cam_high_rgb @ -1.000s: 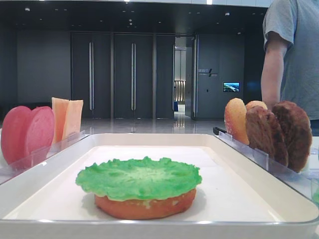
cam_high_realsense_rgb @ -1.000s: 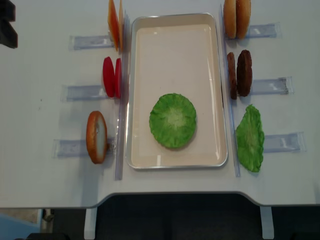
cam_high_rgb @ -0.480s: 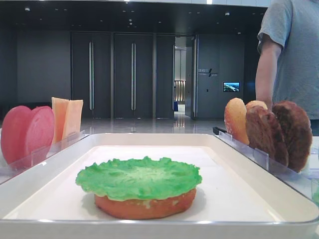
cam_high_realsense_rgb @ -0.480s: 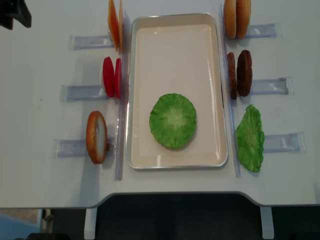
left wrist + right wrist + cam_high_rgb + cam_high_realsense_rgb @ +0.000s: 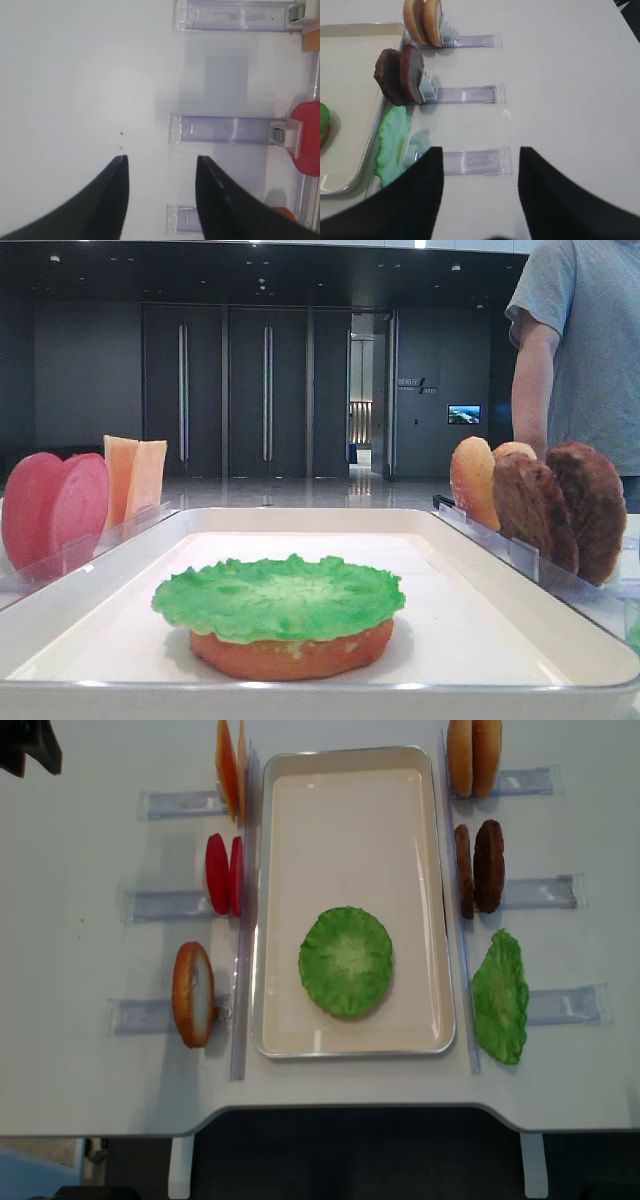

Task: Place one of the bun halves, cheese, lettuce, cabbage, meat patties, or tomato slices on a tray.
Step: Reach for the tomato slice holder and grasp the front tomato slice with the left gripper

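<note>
Flatly, ruffled green lettuce [image 5: 346, 961] caps a rounded bun on the glossy tray [image 5: 350, 830]; both grippers gape empty.

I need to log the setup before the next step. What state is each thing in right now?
Tray: holds one stack.
Lettuce: flat on a bun half.
Tomato slices: upright in rack.
Meat patties: upright in rack.
Left tool: open, empty.
Right tool: open, empty.

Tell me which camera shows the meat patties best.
The right wrist view: both meat patties stand side by side, rough faces clear. The high exterior view shows them overlapping at an angle; the overhead view shows them edge-on; the left wrist view shows none.
</note>
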`<state>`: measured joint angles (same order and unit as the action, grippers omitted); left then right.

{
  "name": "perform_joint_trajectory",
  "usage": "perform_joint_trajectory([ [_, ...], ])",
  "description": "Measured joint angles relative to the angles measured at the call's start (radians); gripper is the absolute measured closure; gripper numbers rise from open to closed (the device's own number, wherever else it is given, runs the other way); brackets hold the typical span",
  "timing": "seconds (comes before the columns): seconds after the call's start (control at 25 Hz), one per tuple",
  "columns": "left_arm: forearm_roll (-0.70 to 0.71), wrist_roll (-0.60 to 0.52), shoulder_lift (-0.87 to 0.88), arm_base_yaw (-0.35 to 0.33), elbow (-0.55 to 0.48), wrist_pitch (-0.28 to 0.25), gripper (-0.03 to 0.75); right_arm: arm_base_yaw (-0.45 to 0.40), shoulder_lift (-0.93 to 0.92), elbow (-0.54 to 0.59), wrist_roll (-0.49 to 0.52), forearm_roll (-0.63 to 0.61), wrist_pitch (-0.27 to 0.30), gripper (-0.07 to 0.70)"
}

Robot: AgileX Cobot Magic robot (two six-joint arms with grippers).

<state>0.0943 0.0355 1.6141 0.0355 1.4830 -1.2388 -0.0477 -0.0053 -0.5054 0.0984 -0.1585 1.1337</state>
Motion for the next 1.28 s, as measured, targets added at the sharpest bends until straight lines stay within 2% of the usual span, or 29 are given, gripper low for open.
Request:
perform_joint_trajectory([
  [0.28,0.005,0.002,0.003,-0.020,0.000,0.000,0.307,0.000,0.000,0.000,0.000,0.000,0.000,0.289],
  [0.36,0.023,0.030,0.003,-0.090,0.000,0.000,0.300,0.000,0.000,0.000,0.000,0.000,0.000,0.289],
  [0.4,0.023,0.030,0.003,-0.090,0.000,0.000,0.300,0.000,0.000,0.000,0.000,0.000,0.000,0.289],
  [0.6,0.033,0.114,0.017,-0.216,0.000,0.000,0.299,0.000,0.000,0.000,0.000,0.000,0.000,0.289],
  [1.04,0.034,0.291,0.071,-0.412,0.004,0.002,0.299,0.000,0.000,0.000,0.000,0.000,0.000,0.289],
  [1.28,0.021,0.357,0.095,-0.482,0.005,0.002,0.299,0.000,0.000,0.000,0.000,0.000,0.000,0.289],
])
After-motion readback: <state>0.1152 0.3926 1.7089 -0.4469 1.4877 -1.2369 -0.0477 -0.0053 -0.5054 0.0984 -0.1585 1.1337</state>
